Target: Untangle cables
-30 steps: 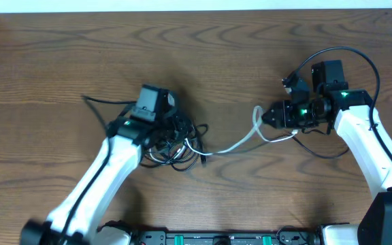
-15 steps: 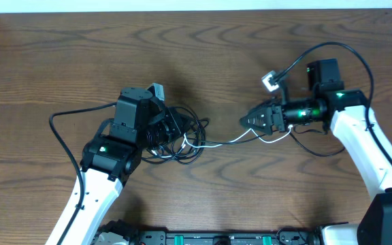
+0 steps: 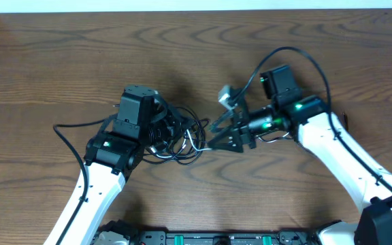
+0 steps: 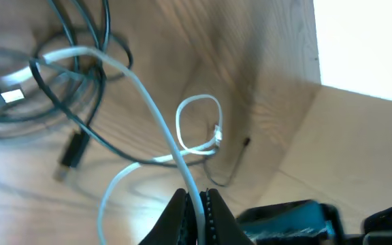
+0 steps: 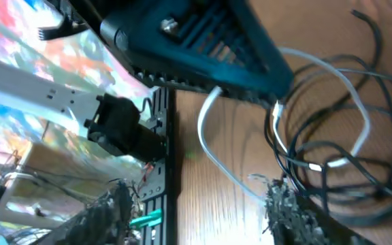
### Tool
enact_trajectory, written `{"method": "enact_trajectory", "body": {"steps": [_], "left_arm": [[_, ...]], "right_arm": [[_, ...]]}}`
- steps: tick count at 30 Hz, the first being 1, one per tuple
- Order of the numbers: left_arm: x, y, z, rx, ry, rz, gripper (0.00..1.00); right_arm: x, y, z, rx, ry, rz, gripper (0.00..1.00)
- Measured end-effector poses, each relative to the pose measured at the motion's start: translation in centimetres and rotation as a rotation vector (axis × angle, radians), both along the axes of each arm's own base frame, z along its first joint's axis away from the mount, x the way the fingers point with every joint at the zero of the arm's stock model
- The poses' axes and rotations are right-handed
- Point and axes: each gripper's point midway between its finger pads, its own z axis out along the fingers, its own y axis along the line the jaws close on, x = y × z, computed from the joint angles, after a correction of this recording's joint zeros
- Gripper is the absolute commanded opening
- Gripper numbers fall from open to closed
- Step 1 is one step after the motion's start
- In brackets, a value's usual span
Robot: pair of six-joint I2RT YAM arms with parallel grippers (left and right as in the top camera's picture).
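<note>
1. Where the table [image 3: 60,61] lies bare, it shows brown wood with a wavy darker grain and a dull, flat finish
2. Black cables [image 3: 177,139]: several thin, limp cords heaped in overlapping round loops left of centre on the table, just beside the left gripper [image 4: 196,211]. In the left wrist view one small flat plug end [image 4: 70,153] lies on the wood under the loops
3. White cable [image 3: 197,144]: one thin, smooth cord threaded through the black heap. In the left wrist view it curls into a small closed loop on the wood and rises from there in a long arc
4. Left gripper: dark tapered fingers clenched on the white cable, which runs straight between their tips
5. Right gripper [image 3: 218,136]: dark wedge-shaped fingers spread wide at the right edge of the heap, facing the left gripper. In its own wrist view the white cable crosses the gap between the fingers, and whether it touches either one cannot be told
6. Arm cords [image 3: 298,54]: thicker black round cords, one arching over the right arm and one bowing out beside the left arm
</note>
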Motion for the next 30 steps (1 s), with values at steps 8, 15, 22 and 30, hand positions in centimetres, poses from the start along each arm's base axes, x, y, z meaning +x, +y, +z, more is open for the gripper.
{"method": "enact_trajectory", "body": {"steps": [8,15,22,30], "left_arm": [[-0.5,-0.3,0.9,-0.181,0.165,0.085,0.08],[-0.1,0.4,2.6,-0.329,0.224,0.1,0.08],[-0.8,-0.1,3.5,-0.396,0.252,0.05,0.1],[-0.6,0.1,3.4,-0.355,0.188,0.018,0.83]], "right_arm": [[-0.3,2.2,-1.1,-0.076,-0.079,0.0,0.57],[-0.5,3.0,-1.7,-0.114,-0.097,-0.008,0.4],[0.2,3.3,-1.5,-0.114,-0.092,-0.046,0.01],[2.1,3.0,-0.5,-0.098,0.006,-0.157,0.01]]}}
